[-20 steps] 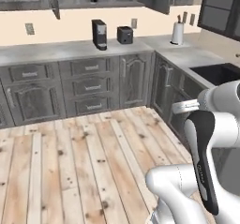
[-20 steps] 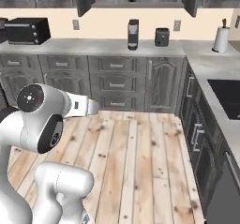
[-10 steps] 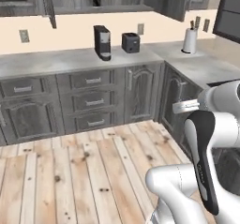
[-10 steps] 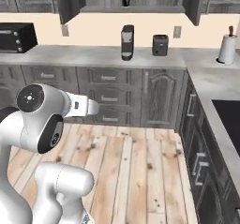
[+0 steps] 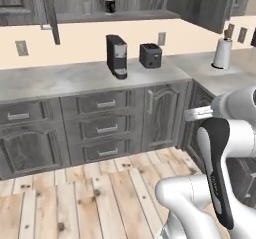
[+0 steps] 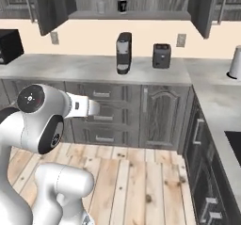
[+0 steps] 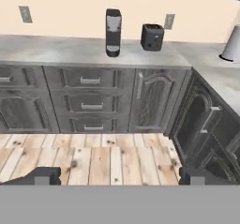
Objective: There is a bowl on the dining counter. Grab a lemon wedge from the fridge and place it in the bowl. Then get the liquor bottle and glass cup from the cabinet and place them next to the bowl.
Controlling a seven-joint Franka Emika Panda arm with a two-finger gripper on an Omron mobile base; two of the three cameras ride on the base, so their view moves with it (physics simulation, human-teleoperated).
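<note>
The cabinet (image 5: pixel 115 17) (image 6: pixel 132 15) hangs above the back counter with both doors swung open. On its shelf stands the liquor bottle (image 5: pixel 109 3) (image 6: pixel 122 4), small, with a black label. Just left of it is the clear glass cup (image 6: pixel 100 6), faint against the dark back. My gripper (image 7: pixel 120 176) is open with nothing between its fingertips (image 7: pixel 44 175). It hangs high over the wood floor, well short of the counter and far below the shelf. The bowl, dining counter, fridge and lemon wedge are out of view.
A coffee machine (image 5: pixel 116 55) (image 7: pixel 113 32) and a toaster (image 5: pixel 150 55) (image 7: pixel 152 36) stand on the back counter under the cabinet. A paper towel roll (image 5: pixel 221 53) sits in the right corner, a microwave (image 6: pixel 9 45) at far left. Counter units run along the right side.
The whole picture has shifted: the base has driven toward the back counter, so cabinet, bottle and appliances look larger and nearer. The arm's pose and the open jaws are unchanged.
</note>
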